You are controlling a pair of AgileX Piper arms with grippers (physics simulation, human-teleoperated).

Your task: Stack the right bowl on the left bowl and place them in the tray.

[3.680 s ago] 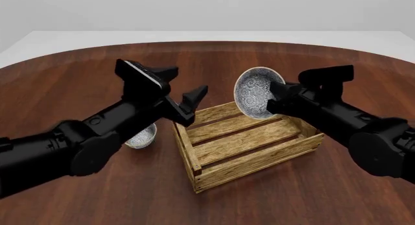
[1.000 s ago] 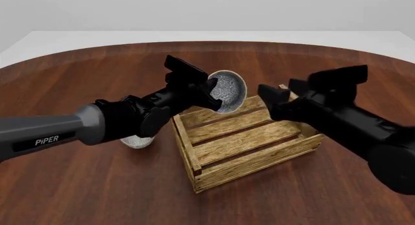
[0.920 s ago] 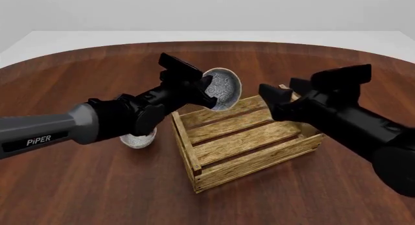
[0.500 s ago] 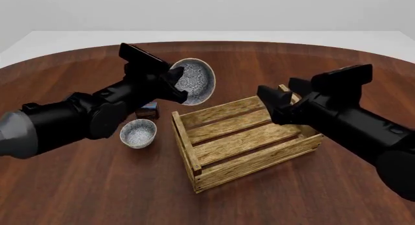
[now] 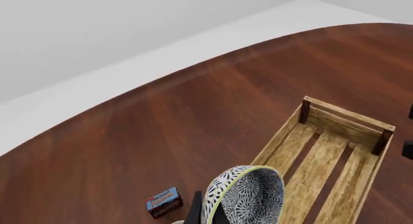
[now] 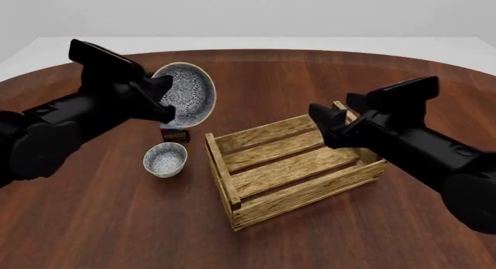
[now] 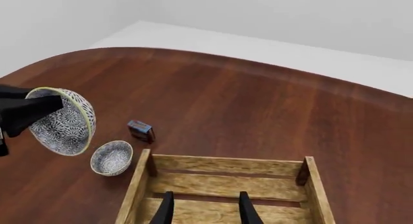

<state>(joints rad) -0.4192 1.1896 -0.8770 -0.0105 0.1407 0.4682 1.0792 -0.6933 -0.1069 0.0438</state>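
The left hand (image 6: 159, 97) is clamped on the rim of the larger blue-and-white patterned ceramic bowl (image 6: 186, 96), holding it in the air tipped on edge, its open face turned sideways rather than up. The relation that counts: the smaller blue-and-white patterned bowl (image 6: 165, 159) stands upright on the dark wooden tabletop (image 6: 93, 222) almost straight below the held bowl, slightly nearer the arm's base, so the left arm is by far the closer one. In my judgement the held bowl must be rolled level and lowered until it nests. A small blue-and-red box (image 6: 174, 133) sits between the two bowls in the front view, just beyond the resting bowl.

The large light-wood slatted tray with dark corner posts (image 6: 225, 182) lies to the right of both bowls, near but not touching. The right hand (image 7: 205, 208) hovers over the tray's far side with its fingers parted and nothing between them, well apart from either bowl.
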